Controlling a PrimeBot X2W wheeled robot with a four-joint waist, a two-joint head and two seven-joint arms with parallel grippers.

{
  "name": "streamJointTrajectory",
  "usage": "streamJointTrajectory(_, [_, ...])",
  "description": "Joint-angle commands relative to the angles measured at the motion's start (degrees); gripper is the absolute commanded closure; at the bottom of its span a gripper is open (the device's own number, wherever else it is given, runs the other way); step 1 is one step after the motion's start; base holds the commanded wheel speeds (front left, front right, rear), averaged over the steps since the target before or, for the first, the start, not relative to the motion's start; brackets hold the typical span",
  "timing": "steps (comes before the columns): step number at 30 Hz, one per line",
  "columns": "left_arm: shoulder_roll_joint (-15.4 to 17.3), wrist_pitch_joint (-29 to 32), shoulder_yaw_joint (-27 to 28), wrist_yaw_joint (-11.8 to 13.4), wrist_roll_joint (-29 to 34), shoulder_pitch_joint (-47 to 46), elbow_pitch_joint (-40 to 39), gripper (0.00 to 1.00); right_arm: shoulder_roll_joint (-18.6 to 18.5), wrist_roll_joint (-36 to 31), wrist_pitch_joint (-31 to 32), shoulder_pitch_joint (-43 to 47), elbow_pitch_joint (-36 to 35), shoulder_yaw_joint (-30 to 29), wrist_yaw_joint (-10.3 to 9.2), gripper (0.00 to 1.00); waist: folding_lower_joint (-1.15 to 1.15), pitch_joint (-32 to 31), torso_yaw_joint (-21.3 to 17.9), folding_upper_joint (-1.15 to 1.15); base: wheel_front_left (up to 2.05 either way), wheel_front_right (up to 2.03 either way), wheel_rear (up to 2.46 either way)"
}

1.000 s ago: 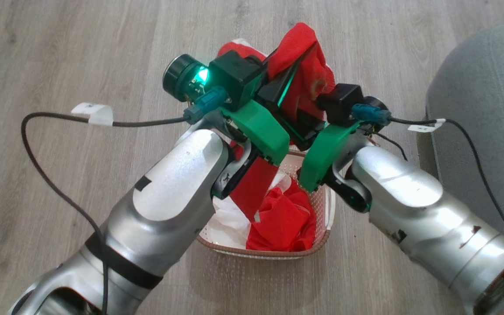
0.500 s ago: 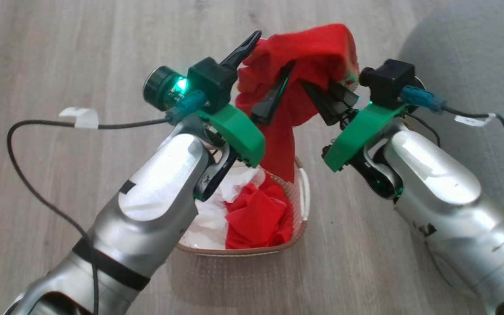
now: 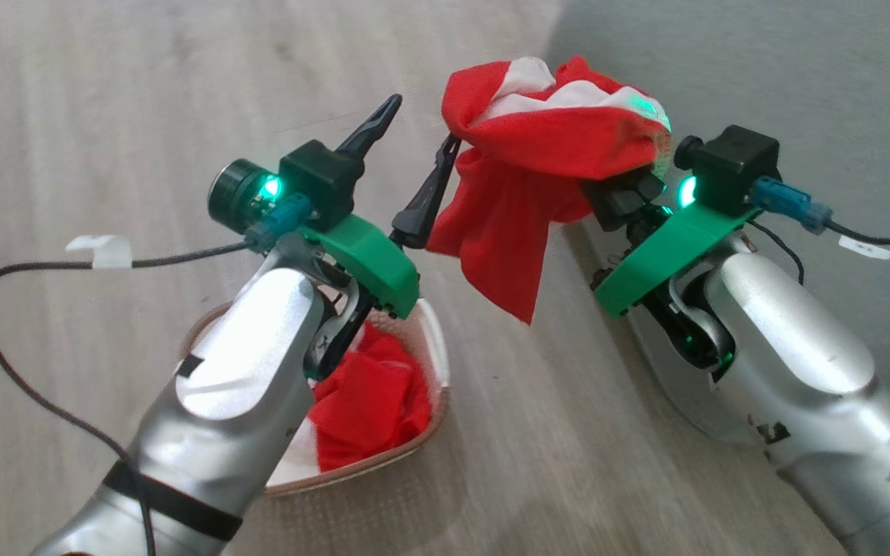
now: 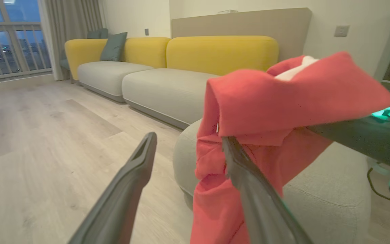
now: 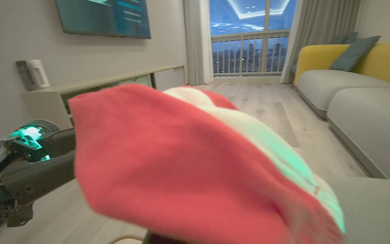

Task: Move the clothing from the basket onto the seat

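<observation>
- Step in hand: carry. You've got one red garment (image 3: 538, 154) out of the basket (image 3: 368, 467) and in the air, on the way to the seat (image 3: 800, 77).
- Garment sits up above and off the basket's seat-facing side, over the wood floor (image 3: 105, 116) between the basket and the seat edge; not over the cushion yet, as far as I can judge.
- Right tool (image 3: 619, 193): fingers together and buried under the cloth, clamped on the garment, which drapes over it and hangs from it.
- Left tool (image 3: 423, 120): fingers wide apart, nothing between them; the finger farther from the basket is right at the cloth's hanging edge, can't tell if it touches.
- Look: bright red, soft, bunched, white fabric showing at the top fold, one long flap dangling toward the floor.
- More in the basket: a crumpled red heap (image 3: 368, 401) and a bit of white (image 3: 298, 459).
- Next, my read: swing the right arm further from the basket until the whole flap is over the cushion, then let go.
- Watch the left finger doesn't snag the flap.
</observation>
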Motion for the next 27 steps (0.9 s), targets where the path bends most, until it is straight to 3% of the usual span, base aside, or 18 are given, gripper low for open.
streamJointTrajectory(1, [1.0,-0.54,2.77,-0.33,0.54,-1.67,-1.43,0.0,-0.05,-0.55,-0.37,0.36,-2.34,-0.99,-0.01,1.0,0.0,-0.4,-5.28,0.0,0.0,0.0,0.0])
streamJointTrajectory(9, [0.78,-0.54,4.96,-1.32,2.55,0.3,-1.41,0.0,-0.19,-1.6,-0.37,3.49,-4.26,-3.87,-0.01,1.0,0.0,-0.84,-13.48,0.0,0.0,0.0,0.0])
streamJointTrajectory(20, [-1.46,-0.54,4.07,-4.17,4.98,-1.93,0.79,0.0,-2.98,-5.98,-0.37,10.5,-10.19,-17.01,-0.01,1.0,0.0,3.96,-15.43,0.0,0.0,0.0,0.0])
streamJointTrajectory(27, [-1.82,-0.54,3.36,-5.1,6.26,-2.99,1.79,0.0,-4.79,-9.0,-0.37,9.34,-10.34,-25.55,-0.01,1.0,0.0,8.09,-15.63,0.0,0.0,0.0,0.0])
